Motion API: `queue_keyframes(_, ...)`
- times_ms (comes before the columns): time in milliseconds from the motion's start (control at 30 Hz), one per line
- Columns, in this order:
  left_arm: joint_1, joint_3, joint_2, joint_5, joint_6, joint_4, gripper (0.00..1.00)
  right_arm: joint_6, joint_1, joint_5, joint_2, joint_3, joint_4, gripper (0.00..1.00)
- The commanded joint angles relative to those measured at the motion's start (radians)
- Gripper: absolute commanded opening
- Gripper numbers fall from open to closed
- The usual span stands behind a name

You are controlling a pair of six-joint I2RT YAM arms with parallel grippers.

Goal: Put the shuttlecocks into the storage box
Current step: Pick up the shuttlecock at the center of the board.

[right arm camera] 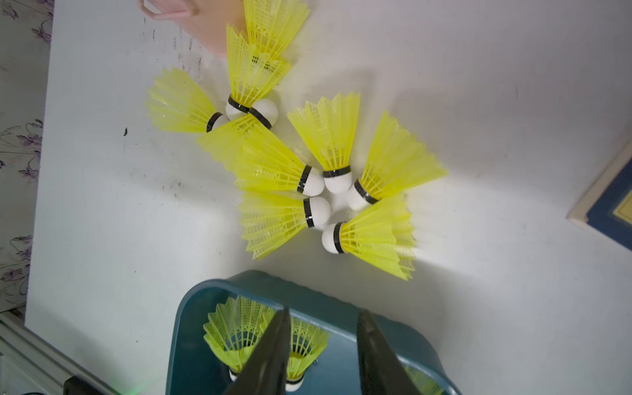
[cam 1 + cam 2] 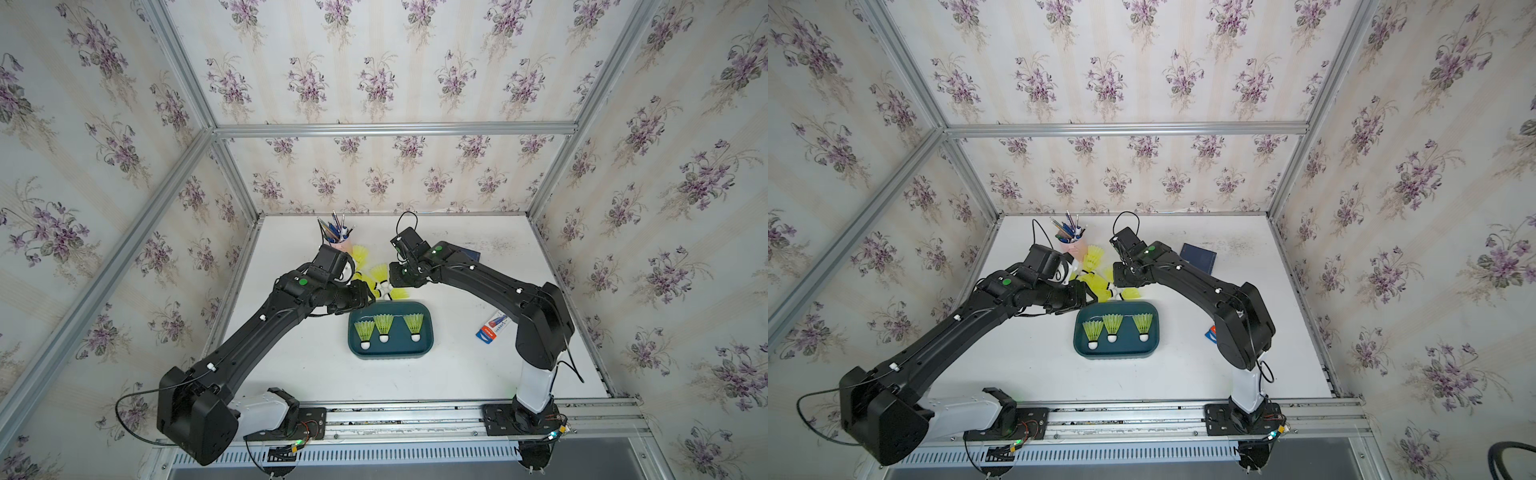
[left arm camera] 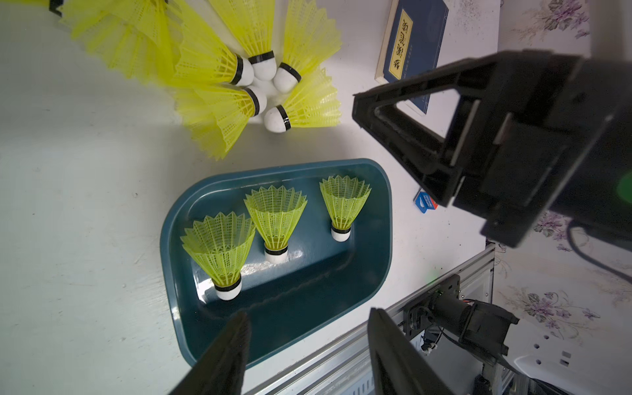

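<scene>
The dark teal storage box [image 2: 390,354] [image 2: 1117,355] [image 3: 372,239] [image 1: 191,359] lies mid-table with three shuttlecocks [image 2: 383,328] [image 3: 275,219] [image 1: 239,328] standing upright inside, tips down. Just behind the box, several more shuttlecocks [image 2: 384,282] [image 2: 1096,270] [image 3: 260,68] [image 1: 328,178] lie in a pile with their white tips together. My left gripper [image 2: 372,297] [image 3: 307,318] hovers at the box's back left corner, open, with nothing between its fingers. My right gripper [image 2: 395,283] [image 1: 323,316] hangs over the pile and the box's back rim, its jaws a narrow gap apart and empty.
A pink pen cup [image 2: 338,245] [image 2: 1073,247] stands behind the pile. A navy book [image 2: 1199,257] [image 3: 410,44] lies at the back right, partly under the right arm. A red and blue packet [image 2: 492,328] lies right of the box. An aluminium rail [image 2: 415,415] runs along the front.
</scene>
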Motion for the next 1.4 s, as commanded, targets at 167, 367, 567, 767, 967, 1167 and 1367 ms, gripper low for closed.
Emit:
queue_keyframes(167, 0.059, 0.036, 0.107, 0.049, 0.034, 0.072, 0.62, -0.079, -0.008, -0.012, 0.173, 0.157, -0.021, 0.36)
queue_keyframes(367, 0.109, 0.051, 0.178, 0.064, 0.04, 0.104, 0.65, -0.075, -0.013, -0.012, 0.262, 0.214, -0.015, 0.37)
queue_keyframes(567, 0.125, 0.058, 0.221, 0.086, 0.042, 0.131, 0.65, -0.075, -0.015, 0.013, 0.331, 0.253, -0.023, 0.37)
queue_keyframes(767, 0.133, 0.061, 0.239, 0.089, 0.043, 0.148, 0.78, -0.067, -0.022, 0.02, 0.363, 0.259, -0.014, 0.39)
queue_keyframes(967, 0.15, 0.053, 0.233, 0.09, 0.048, 0.141, 0.81, -0.066, -0.024, 0.02, 0.397, 0.291, -0.019, 0.39)
queue_keyframes(1167, 0.171, 0.019, 0.204, 0.091, 0.049, 0.136, 0.81, -0.069, -0.027, 0.024, 0.419, 0.3, -0.01, 0.38)
queue_keyframes(1367, 0.172, 0.004, 0.185, 0.099, 0.046, 0.136, 0.81, -0.067, -0.03, 0.031, 0.434, 0.301, -0.01, 0.37)
